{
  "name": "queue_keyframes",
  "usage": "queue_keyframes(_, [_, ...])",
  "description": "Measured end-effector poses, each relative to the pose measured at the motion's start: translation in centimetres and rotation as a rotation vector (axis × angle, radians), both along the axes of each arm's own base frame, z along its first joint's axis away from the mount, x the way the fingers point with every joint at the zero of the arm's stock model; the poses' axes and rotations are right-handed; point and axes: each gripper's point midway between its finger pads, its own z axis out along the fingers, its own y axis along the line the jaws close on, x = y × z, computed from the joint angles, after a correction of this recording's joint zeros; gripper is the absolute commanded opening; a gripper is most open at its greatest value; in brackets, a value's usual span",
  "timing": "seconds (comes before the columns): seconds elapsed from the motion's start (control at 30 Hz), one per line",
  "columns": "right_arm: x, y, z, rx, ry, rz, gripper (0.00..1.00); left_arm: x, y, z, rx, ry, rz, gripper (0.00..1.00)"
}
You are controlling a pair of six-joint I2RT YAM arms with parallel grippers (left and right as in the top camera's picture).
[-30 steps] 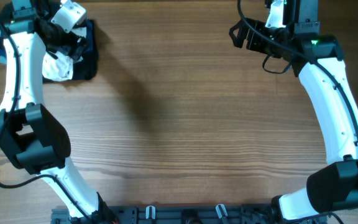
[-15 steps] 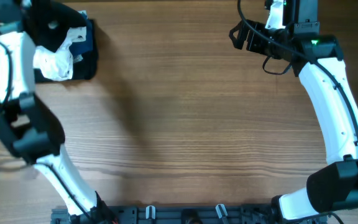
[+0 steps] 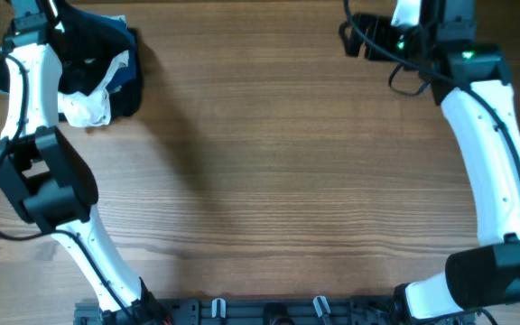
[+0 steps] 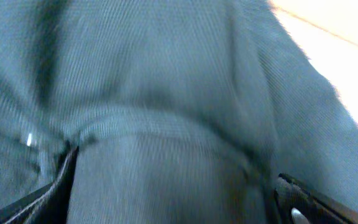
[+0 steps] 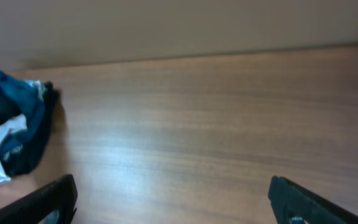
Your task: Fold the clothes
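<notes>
Clothes (image 3: 97, 77) heaped in far left corner of surface (image 3: 287, 181). Left tool (image 4: 173, 180) spread wide, nose-deep in them. Right tool (image 5: 169, 186) wide too, near far right corner.

The clothes (image 3: 106, 74) are black, white and dark blue on a brown wood-grain table (image 3: 287, 181).

Clothes heap (image 3: 97, 86) at far-left corner of the table (image 3: 269, 181), left hand (image 4: 176, 196) over it, right hand (image 5: 173, 202) opposite
</notes>
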Motion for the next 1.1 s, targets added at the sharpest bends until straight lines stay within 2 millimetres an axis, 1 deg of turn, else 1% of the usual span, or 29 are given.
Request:
queue_keyframes(0.03, [-0.2, -0.2, 1.9, -0.014, -0.034, 0.005, 1.0, -0.4, -0.3, 1.0, -0.005, -0.012, -0.003, 1.0])
queue_keyframes(0.07, [-1.5, -0.4, 4.6, -0.03, -0.078, 0.008, 1.0, -0.8, -1.0, 4.2, -0.005, -0.065, -0.009, 1.0])
queue_keyframes(0.1, [-2.8, -0.6, 6.5, -0.035, -0.11, 0.007, 1.0, -1.0, -1.3, 6.6, 0.003, -0.108, -0.014, 1.0])
queue_keyframes(0.13, [-5.0, -1.0, 9.4, -0.037, -0.171, 0.006, 1.0, -1.4, -1.6, 9.5, 0.014, -0.165, -0.019, 1.0])
queue_keyframes(0.17, [-6.8, -1.2, 11.5, -0.038, -0.218, 0.006, 1.0, -1.9, -1.9, 12.0, 0.023, -0.214, -0.024, 1.0])
queue_keyframes(0.2, [-9.0, -1.4, 13.4, -0.037, -0.258, 0.006, 0.99, -2.1, -1.9, 13.4, 0.029, -0.24, -0.025, 1.0])
queue_keyframes(0.23, [-11.2, -1.6, 14.9, -0.036, -0.289, 0.007, 1.0, -2.2, -2.0, 13.6, 0.028, -0.245, -0.024, 1.0])
queue_keyframes(0.3, [-15.4, -2.1, 16.6, -0.034, -0.319, 0.006, 1.0, -2.1, -1.9, 12.9, 0.023, -0.229, -0.023, 1.0])
queue_keyframes(0.33, [-16.5, -2.2, 17.2, -0.032, -0.335, 0.005, 1.0, -2.1, -1.9, 12.7, 0.023, -0.226, -0.023, 1.0])
queue_keyframes(0.37, [-17.6, -2.3, 17.4, -0.032, -0.337, 0.005, 1.0, -2.0, -1.9, 12.7, 0.022, -0.225, -0.023, 1.0])
queue_keyframes(0.4, [-18.2, -2.3, 17.3, -0.033, -0.327, 0.006, 1.0, -2.0, -1.9, 12.7, 0.022, -0.225, -0.023, 1.0])
queue_keyframes(0.43, [-18.3, -2.3, 17.1, -0.033, -0.319, 0.006, 0.99, -2.0, -1.9, 12.7, 0.022, -0.225, -0.023, 1.0])
queue_keyframes(0.5, [-18.8, -2.6, 15.5, -0.048, -0.248, -0.002, 1.0, -2.0, -1.9, 12.7, 0.022, -0.225, -0.023, 1.0])
queue_keyframes(0.57, [-18.6, -3.2, 15.4, -0.077, -0.25, -0.027, 1.0, -2.0, -1.9, 12.7, 0.022, -0.225, -0.023, 1.0])
queue_keyframes(0.6, [-17.4, -3.3, 16.1, -0.101, -0.319, -0.028, 1.0, -2.0, -1.9, 12.7, 0.022, -0.225, -0.023, 1.0])
queue_keyframes(0.63, [-17.1, -3.5, 15.2, -0.12, -0.316, -0.025, 1.0, -2.0, -1.9, 12.7, 0.022, -0.225, -0.023, 1.0])
queue_keyframes(0.67, [-15.7, -3.4, 15.1, -0.126, -0.416, -0.03, 1.0, -2.0, -1.9, 12.7, 0.022, -0.226, -0.023, 1.0])
queue_keyframes(0.7, [-15.5, -3.4, 12.8, -0.132, -0.433, -0.027, 1.0, -2.0, -1.9, 12.7, 0.022, -0.225, -0.023, 1.0])
queue_keyframes(0.73, [-15.1, -3.3, 10.8, -0.125, -0.514, -0.028, 1.0, -2.0, -1.9, 12.7, 0.023, -0.227, -0.023, 1.0])
queue_keyframes(0.77, [-15.5, -3.2, 8.7, -0.115, -0.573, -0.025, 1.0, -2.0, -2.0, 12.7, 0.02, -0.224, -0.025, 1.0])
queue_keyframes(0.8, [-16.2, -3.2, 6.0, -0.107, -0.609, -0.023, 1.0, -2.0, -2.0, 12.6, 0.02, -0.225, -0.024, 1.0])
queue_keyframes(0.83, [-17.4, -3.4, 1.8, -0.105, -0.614, -0.022, 1.0, -2.0, -2.0, 12.7, 0.02, -0.225, -0.025, 1.0])
queue_keyframes(0.87, [-18.0, -3.5, -0.4, -0.101, -0.634, -0.025, 1.0, -2.1, -2.0, 12.6, 0.019, -0.222, -0.025, 1.0])
queue_keyframes(0.9, [-18.4, -3.6, -1.2, -0.098, -0.676, -0.031, 1.0, -2.0, -2.0, 12.7, 0.02, -0.226, -0.025, 1.0])
queue_keyframes(0.97, [-20.3, -3.9, -6.4, -0.097, -0.687, -0.037, 1.0, -2.0, -2.0, 12.6, 0.019, -0.223, -0.025, 1.0])
queue_keyframes(1.0, [-20.7, -4.0, -7.8, -0.098, -0.686, -0.036, 1.0, -2.0, -2.0, 12.5, 0.019, -0.222, -0.025, 1.0])
queue_keyframes(1.03, [-21.2, -3.9, -9.7, -0.095, -0.685, -0.031, 1.0, -2.0, -2.0, 12.6, 0.019, -0.223, -0.025, 1.0])
queue_keyframes(1.1, [-21.6, -3.9, -10.5, -0.093, -0.708, -0.031, 1.0, -2.0, -2.0, 12.6, 0.019, -0.223, -0.025, 1.0])
